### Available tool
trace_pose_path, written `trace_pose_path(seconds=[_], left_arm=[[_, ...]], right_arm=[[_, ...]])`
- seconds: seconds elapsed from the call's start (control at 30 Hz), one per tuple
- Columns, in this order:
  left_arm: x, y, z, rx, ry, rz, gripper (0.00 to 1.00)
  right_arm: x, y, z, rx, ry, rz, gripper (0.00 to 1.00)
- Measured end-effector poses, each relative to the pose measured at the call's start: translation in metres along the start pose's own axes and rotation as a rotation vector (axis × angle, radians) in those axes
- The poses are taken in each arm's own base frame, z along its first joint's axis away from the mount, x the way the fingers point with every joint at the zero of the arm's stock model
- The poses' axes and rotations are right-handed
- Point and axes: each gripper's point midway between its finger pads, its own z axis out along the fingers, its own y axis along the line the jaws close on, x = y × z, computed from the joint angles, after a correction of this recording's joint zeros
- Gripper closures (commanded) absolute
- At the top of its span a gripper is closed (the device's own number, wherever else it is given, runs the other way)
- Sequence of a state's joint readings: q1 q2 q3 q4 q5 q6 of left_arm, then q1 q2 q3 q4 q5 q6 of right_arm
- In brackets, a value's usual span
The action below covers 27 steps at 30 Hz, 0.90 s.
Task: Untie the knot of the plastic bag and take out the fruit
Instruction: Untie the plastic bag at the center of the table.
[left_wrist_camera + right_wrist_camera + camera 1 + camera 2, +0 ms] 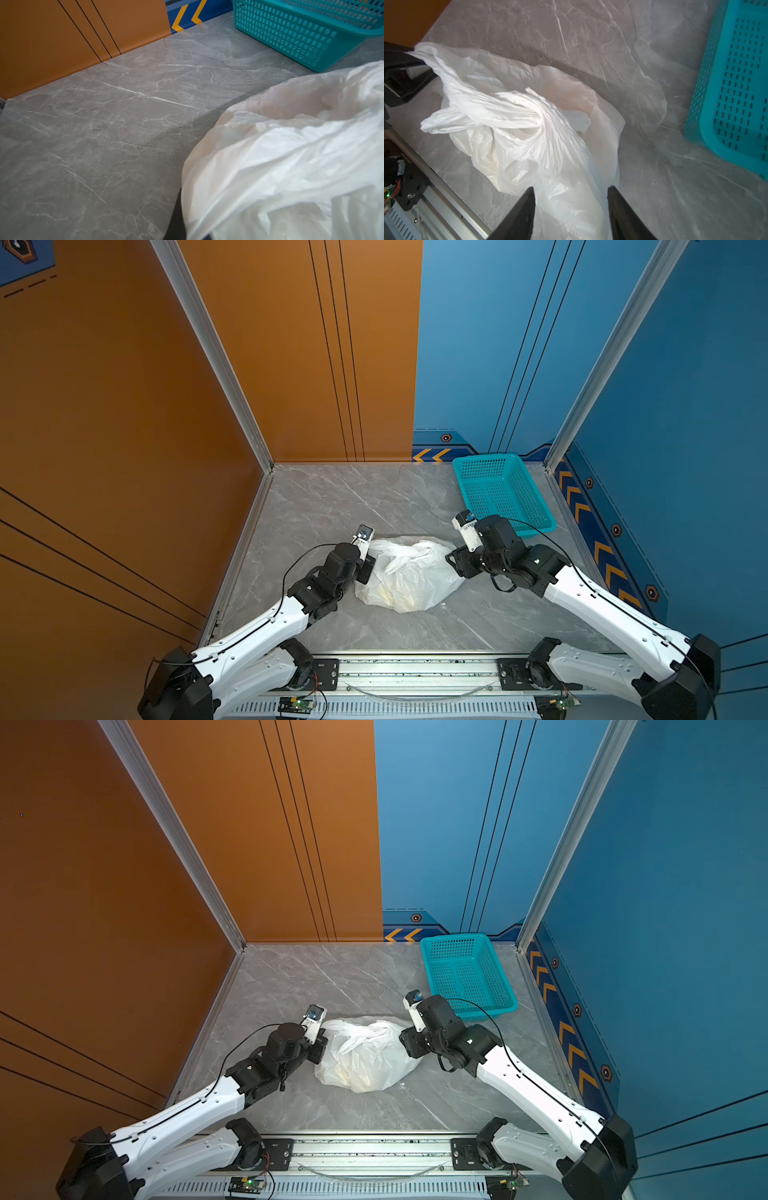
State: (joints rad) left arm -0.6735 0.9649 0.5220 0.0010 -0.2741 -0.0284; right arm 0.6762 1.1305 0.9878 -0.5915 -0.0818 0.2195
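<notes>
The left claw is clamped on a handle strip of the plastic bag, and the knot sits between the 2 claws. The right claw has its jaws apart, with bag plastic just ahead of their tips. The teal basket lies beside it.

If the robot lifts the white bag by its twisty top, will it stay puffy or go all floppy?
Probably floppy: the plastic bag is thin and crinkled and sags on the table. Lifted by the knot, it would likely hang and swing. Yellowish lumps showing through, perhaps the fruit, may weigh down its bottom and roll around inside.
</notes>
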Motion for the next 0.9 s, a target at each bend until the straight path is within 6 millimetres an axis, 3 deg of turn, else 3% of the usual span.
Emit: trace_pose_path(seconds=[0.1, 0.27, 0.43, 0.57, 0.7, 0.9], left_arm=[[-0.003, -0.002, 0.000, 0.011, -0.011, 0.024, 1.00], [-0.007, -0.003, 0.001, 0.018, -0.028, 0.041, 1.00], [-0.009, -0.004, 0.001, 0.018, -0.036, 0.044, 1.00], [-0.009, -0.004, 0.001, 0.018, -0.038, 0.045, 1.00], [-0.010, -0.003, 0.001, 0.018, -0.040, 0.045, 1.00], [-0.011, -0.002, 0.001, 0.014, -0.044, 0.042, 1.00]], right_arm=[[-0.016, 0.007, 0.008, -0.022, 0.010, -0.041, 0.29], [-0.021, 0.013, 0.039, -0.089, 0.093, -0.067, 0.30], [-0.015, 0.009, 0.061, -0.136, 0.161, -0.055, 0.59], [-0.019, 0.004, 0.062, -0.162, 0.154, -0.031, 0.72], [-0.025, 0.002, 0.062, -0.189, 0.131, -0.014, 1.00], [-0.017, 0.001, 0.064, -0.204, 0.140, -0.003, 1.00]])
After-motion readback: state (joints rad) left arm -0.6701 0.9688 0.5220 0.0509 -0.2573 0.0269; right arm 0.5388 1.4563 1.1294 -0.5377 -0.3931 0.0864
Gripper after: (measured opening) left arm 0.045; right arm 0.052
